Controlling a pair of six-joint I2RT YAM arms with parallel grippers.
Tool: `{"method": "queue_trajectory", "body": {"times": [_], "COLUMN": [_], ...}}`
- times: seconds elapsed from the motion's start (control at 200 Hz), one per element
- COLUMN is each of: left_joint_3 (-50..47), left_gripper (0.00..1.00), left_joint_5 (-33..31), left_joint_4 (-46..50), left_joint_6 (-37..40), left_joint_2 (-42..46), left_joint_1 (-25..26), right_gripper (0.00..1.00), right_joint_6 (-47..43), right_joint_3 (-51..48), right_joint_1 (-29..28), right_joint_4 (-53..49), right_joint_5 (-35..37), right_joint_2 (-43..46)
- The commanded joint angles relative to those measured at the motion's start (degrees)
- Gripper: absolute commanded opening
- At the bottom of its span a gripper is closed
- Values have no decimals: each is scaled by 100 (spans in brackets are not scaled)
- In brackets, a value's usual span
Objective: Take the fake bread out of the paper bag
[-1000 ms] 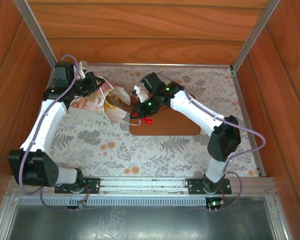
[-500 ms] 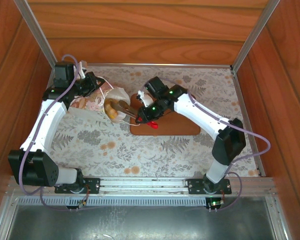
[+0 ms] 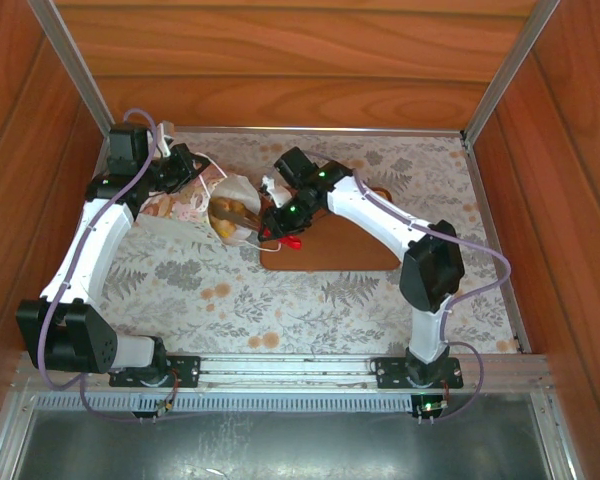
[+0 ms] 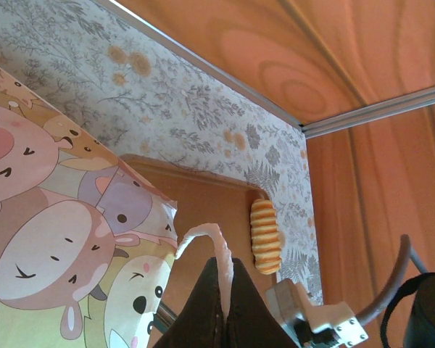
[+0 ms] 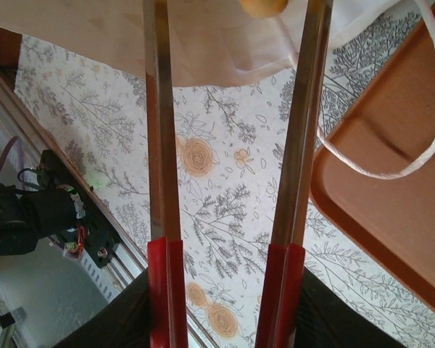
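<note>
A cloth (image 3: 230, 290) printed with grey ferns and orange flowers covered the table, boxed in by reddish wooden walls (image 3: 280, 60). A metal rail (image 3: 280, 372) along the near edge carried the two arm bases. Compared with half a second before, the right arm's elbow had swung left and inward and its wrist had pushed nearer the bag, while the left arm and the bag had kept their places. One flat brown tray (image 3: 350, 255) with rounded corners lay mid-table, smooth and matte. The right gripper (image 3: 267, 237) reached leftward past the tray's left end. Its two long, thin, straight fingers (image 5: 162, 145), red at the base, stood well apart and parallel, pointing into the mouth of the paper bag (image 3: 238, 192). The bag lay on its side, mouth towards the tray, plain white at the mouth, its outer face printed with pastel cartoon animals. The fake bread (image 3: 223, 216) showed as glossy yellow lumps in that mouth, too crowded to count. From the right wrist, one round golden piece (image 5: 263, 6) sat between the fingers, not squeezed. One white cord handle (image 5: 420, 156) looped loose onto the tray. A second cord handle (image 4: 203, 239) was pinched between the closed dark fingers of the left gripper (image 4: 221, 297). One ridged golden loaf (image 4: 264, 235) lay at one edge of the tray.
</note>
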State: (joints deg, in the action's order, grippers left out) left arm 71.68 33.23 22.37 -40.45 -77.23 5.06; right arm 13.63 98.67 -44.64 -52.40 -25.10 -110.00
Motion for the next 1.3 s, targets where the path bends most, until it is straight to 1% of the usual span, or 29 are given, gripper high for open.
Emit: {"method": "queue_trajectory", "body": {"times": [0.0,0.055,0.14,0.21,0.34,0.605,0.849,0.864,1.029,1.159,1.294], "left_joint_3": [101,106,107,101,101,118,114,117,50,13,-34], "left_gripper": [0,0,0,0,0,0,0,0,0,0,0], "left_joint_5": [25,24,32,33,38,71,118,114,83,86,106], "left_joint_4": [1,8,3,3,3,-2,-3,1,-11,-13,-38], "left_joint_6": [10,18,20,19,10,27,71,72,63,72,63], "left_joint_2": [25,25,28,28,41,50,77,83,143,147,193], "left_joint_1": [26,19,22,27,24,27,23,25,28,28,28], "right_gripper": [42,42,39,38,32,30,30,31,31,31,32], "right_joint_6": [-18,-17,-10,41,-16,-159,-229,-209,146,492,823], "right_joint_3": [239,241,205,207,236,-115,-708,-782,-1593,-2061,-2329], "right_joint_1": [-36,-40,-45,-47,-52,-45,-46,-45,-45,-36,-21], "right_joint_4": [-311,-358,-366,-379,-408,-312,-910,-975,-1146,-1408,-1772], "right_joint_5": [-150,-144,-127,-68,-46,151,372,389,477,1059,1588], "right_joint_2": [-100,-103,-89,-96,-21,789,1434,1652,2603,3459,4031]}}
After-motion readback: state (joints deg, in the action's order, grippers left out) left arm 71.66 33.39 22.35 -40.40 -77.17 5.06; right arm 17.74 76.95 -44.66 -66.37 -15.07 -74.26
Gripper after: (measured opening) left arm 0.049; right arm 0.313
